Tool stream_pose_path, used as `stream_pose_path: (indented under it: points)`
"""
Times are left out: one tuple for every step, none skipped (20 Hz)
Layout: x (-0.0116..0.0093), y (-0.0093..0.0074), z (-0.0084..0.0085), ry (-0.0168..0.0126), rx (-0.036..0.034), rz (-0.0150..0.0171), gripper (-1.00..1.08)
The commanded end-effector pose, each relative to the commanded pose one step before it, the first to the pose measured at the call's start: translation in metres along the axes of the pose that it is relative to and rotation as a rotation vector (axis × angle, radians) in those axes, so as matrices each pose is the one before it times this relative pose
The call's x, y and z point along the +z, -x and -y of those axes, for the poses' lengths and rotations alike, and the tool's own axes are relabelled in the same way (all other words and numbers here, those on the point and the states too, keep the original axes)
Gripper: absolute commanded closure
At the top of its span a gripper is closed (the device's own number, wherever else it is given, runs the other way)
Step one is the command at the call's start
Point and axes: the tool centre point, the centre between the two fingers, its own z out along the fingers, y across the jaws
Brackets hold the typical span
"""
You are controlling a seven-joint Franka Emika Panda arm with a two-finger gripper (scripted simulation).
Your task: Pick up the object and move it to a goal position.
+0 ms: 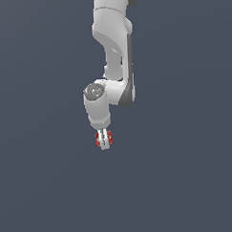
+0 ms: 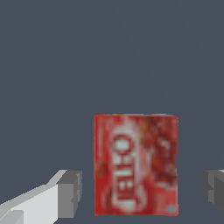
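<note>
The object (image 2: 135, 164) is a small red box with white label markings. In the wrist view it sits between the two grey finger pads (image 2: 70, 192), with a gap on each side. My gripper (image 2: 142, 192) is open around it and neither pad touches it. In the exterior view the white arm reaches straight down. There the gripper (image 1: 104, 141) straddles the object (image 1: 98, 139), whose red edges show on both sides of the white finger in front. Whether the box rests on the floor cannot be told.
Plain dark grey-blue ground (image 1: 187, 181) fills both views around the arm. No goal marker, other object or edge shows.
</note>
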Motion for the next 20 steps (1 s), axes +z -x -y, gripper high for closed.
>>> stream_pose_path:
  points:
    - [0.01062,0.00002,-0.00082,0.00111,0.00138,0.00022,-0.92]
    - [0.00546,0.0,-0.00021,0.00001,0.00069,0.00001,-0.92]
    - [0.00537,-0.00002,-0.00018,0.0,0.00069,0.0,-0.92]
    - [0.00465,0.00002,-0.00009,-0.00001,0.00049,0.0,-0.92]
    - [0.00394,-0.00006,-0.00002,-0.00002,0.00049,-0.00001,-0.92]
    - [0.00326,0.00014,0.00013,0.0,0.0,0.0,-0.92]
    - [0.00253,-0.0002,0.00011,-0.00008,0.00048,-0.00005,-0.92]
    - [0.00194,0.00001,0.00023,0.0,0.0,0.0,-0.92]
    - [0.00133,-0.00003,0.00023,0.0,0.0,0.0,-0.92]
    - [0.00077,-0.00004,0.00017,0.0,0.0,0.0,-0.92]
    - [0.00025,-0.00002,0.00006,0.0,0.0,0.0,-0.92]
    - [0.0,0.0,0.0,0.0,0.0,0.0,1.08]
    - [0.0,0.0,0.0,0.0,0.0,0.0,1.08]
    - [0.0,0.0,0.0,0.0,0.0,0.0,1.08]
    - [0.0,0.0,0.0,0.0,0.0,0.0,1.08]
    - [0.0,0.0,0.0,0.0,0.0,0.0,1.08]
    - [0.0,0.0,0.0,0.0,0.0,0.0,1.08]
    - [0.0,0.0,0.0,0.0,0.0,0.0,1.08]
    - [0.0,0.0,0.0,0.0,0.0,0.0,1.08]
    - [0.0,0.0,0.0,0.0,0.0,0.0,1.08]
